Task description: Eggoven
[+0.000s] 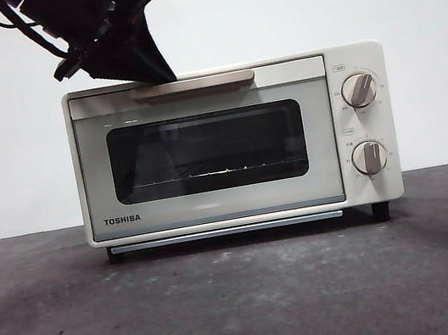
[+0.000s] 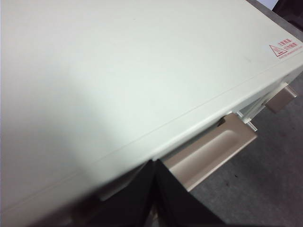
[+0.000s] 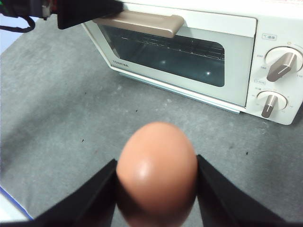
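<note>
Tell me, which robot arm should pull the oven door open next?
Left, probably. The left gripper is already at the door handle, while the right gripper is busy holding the egg.

We see the oven (image 1: 193, 87) as smooth cream casing with a soft satin sheen; its door glass (image 1: 207, 151) is dark and glossy, throwing reflections. The handle (image 3: 142, 22) looks like matt beige plastic, and the knobs (image 1: 359, 90) have a brushed metallic look. The egg (image 3: 156, 172) is smooth, reddish-brown, faintly shiny. The bench (image 1: 246, 301) is grey, rough and matt. Each tool (image 3: 156, 189) has matt black jaws.
</note>
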